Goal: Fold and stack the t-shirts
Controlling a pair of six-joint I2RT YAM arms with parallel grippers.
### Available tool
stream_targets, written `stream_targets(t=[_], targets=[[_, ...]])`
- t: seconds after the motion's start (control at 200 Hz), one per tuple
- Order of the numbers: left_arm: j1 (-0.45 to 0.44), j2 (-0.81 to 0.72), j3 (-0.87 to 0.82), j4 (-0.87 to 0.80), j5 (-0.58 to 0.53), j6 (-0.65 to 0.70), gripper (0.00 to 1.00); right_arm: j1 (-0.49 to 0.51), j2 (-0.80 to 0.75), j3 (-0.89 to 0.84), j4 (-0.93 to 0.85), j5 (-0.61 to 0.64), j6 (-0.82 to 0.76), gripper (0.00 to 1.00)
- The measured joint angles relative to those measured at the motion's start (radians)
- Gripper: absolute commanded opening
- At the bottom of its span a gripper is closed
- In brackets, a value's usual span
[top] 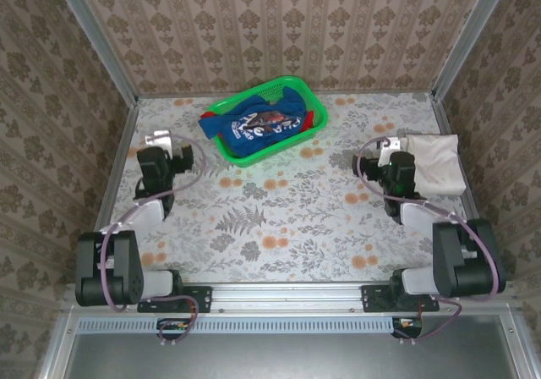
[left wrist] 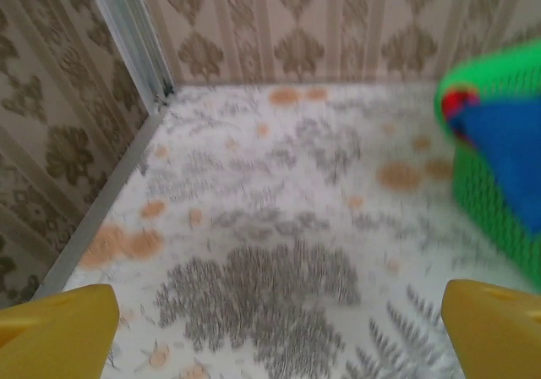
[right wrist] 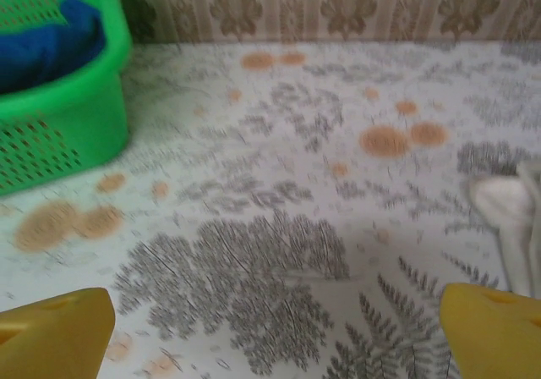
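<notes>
Status: both arms are moving above the tabletop. Left claw is spread wide with nothing between its fingers, and so is right claw.

Blue t-shirt sits bunched in the green basket at the back centre, with one corner hanging over the left rim. Cream t-shirt looks already folded. It lies flat at the far right of the tabletop, just beside the right claw, and its edge shows in the right wrist view.

Risks as I see them:
- The basket looks light and it's lattice. If a fingertip catches a hole or pinches the rim along with the cloth, the lift probably drags or tips the whole basket
- The blue shirt is a wad, so a single pinch likely takes several layers. It would then come out twisted, with no clean edge to fold along
- The overhanging corner is the easy target, but pulling it sideways would slide the basket rather than free the shirt
- The cream shirt is very close to the right arm, so a swing toward the basket could brush it and undo the fold
- The cream shirt also sits hard against the right frame – little room there to stack on top, so a misplaced drop hangs off the pile

I'd lift straight up, with both claws on separate edges
</notes>
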Motion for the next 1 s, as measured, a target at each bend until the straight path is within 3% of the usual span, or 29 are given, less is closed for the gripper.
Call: stream_targets(t=[0.195,0.4,0.495,0.705,1.0], targets=[[-0.055,0.016,0.313,-0.310,-0.064,-0.199,1.00,0.084,-0.103,0.185,-0.216,-0.031,-0.064,1.00],[-0.156,0.106,0.423,-0.517,-0.083,-0.427,1.00,0.181,-0.105,0.313,-0.360,-0.045,-0.128,1.00],[-0.194,0.152,0.423,-0.589,-0.084,-0.540,0.94,0.183,-0.105,0.338,-0.385,-0.045,-0.127,1.00],[-0.244,0.235,0.423,-0.635,-0.072,-0.711,0.71,0.183,-0.101,0.372,-0.407,-0.045,-0.127,1.00],[-0.274,0.341,0.450,-0.630,-0.014,-0.810,0.64,0.183,-0.101,0.389,-0.432,-0.043,-0.128,1.00]])
